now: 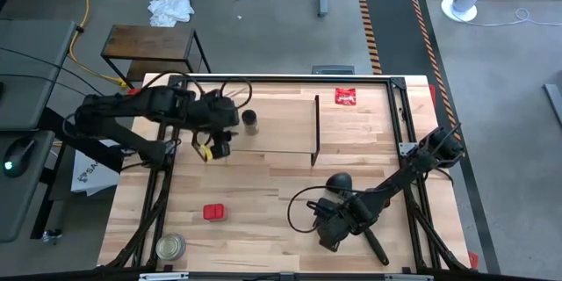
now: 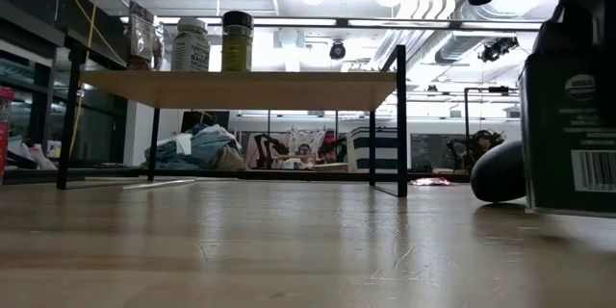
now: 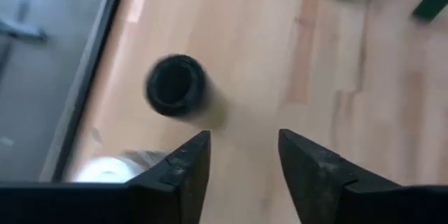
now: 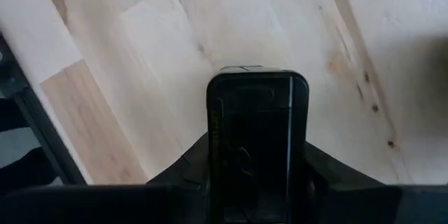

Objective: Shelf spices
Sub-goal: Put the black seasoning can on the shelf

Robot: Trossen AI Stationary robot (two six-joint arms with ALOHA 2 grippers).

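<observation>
Right gripper (image 4: 255,175) around small black box (image 4: 257,133), label unreadable.

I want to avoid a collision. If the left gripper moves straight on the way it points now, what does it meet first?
The left gripper, fingers apart and empty, points down at the shelf. It would likely meet bare plywood first; the dark-lidded jar stands off to one side, though depth is unclear.

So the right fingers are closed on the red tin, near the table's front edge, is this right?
Not the red tin: that lies untouched on the table. The right wrist view shows the right gripper closed on the black box. The rest is right.
</observation>
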